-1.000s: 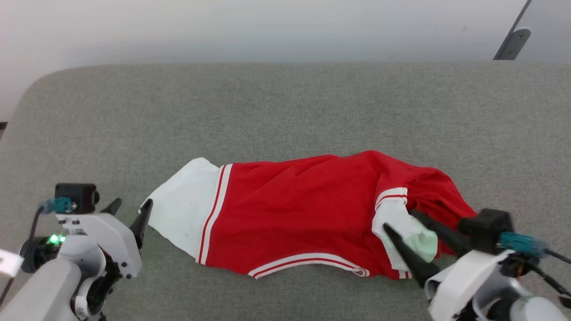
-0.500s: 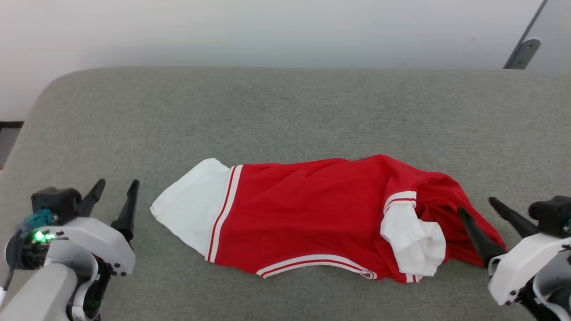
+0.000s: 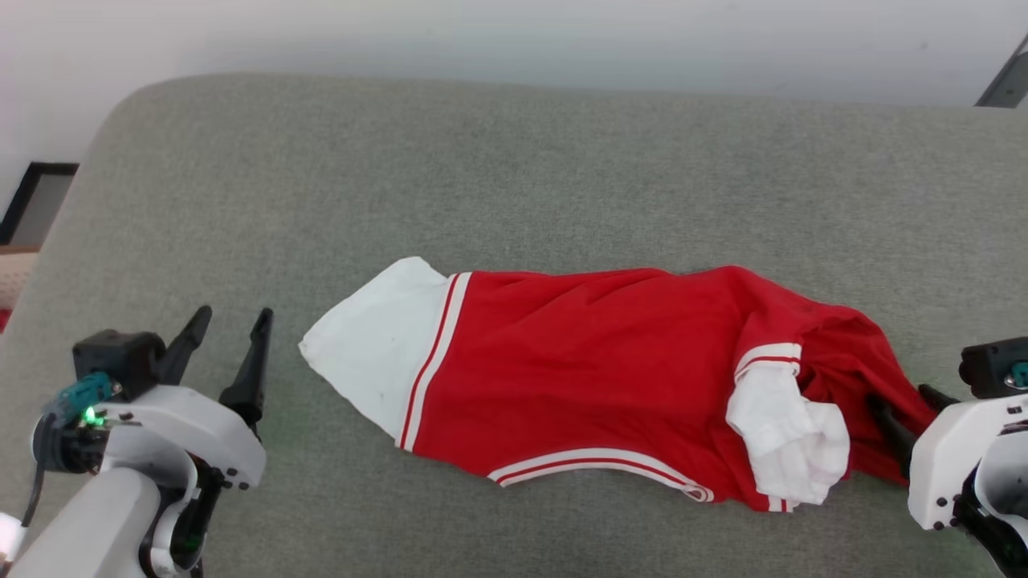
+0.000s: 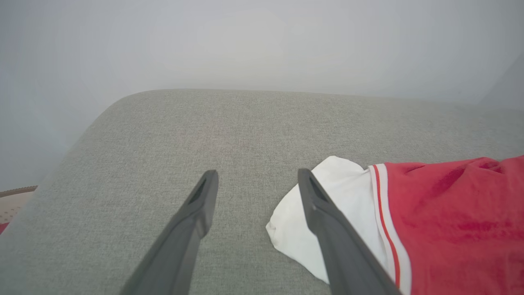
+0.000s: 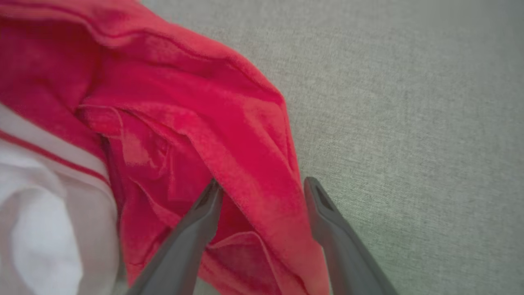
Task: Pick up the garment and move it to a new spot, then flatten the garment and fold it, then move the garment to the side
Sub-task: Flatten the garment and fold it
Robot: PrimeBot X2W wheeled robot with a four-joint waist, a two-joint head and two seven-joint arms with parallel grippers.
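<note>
The garment lies stretched left to right on the grey cushion, a red body with a flat white sleeve at its left end and a crumpled white sleeve near its right end. My left gripper stands open over bare cushion just left of the flat sleeve; in the left wrist view the left gripper has that sleeve beside its right finger. My right gripper is open at the garment's right end. In the right wrist view the right gripper straddles a fold of the garment's red edge.
The cushion's rounded corner is at the far left, with a pale wall behind it. A dark frame sits on the floor past the left edge. A dark bar crosses the top right corner.
The camera has shifted. My right gripper left the crumpled white sleeve, drew back right, and now sits open across the red right edge. My left gripper rose a little beside the flat sleeve.
</note>
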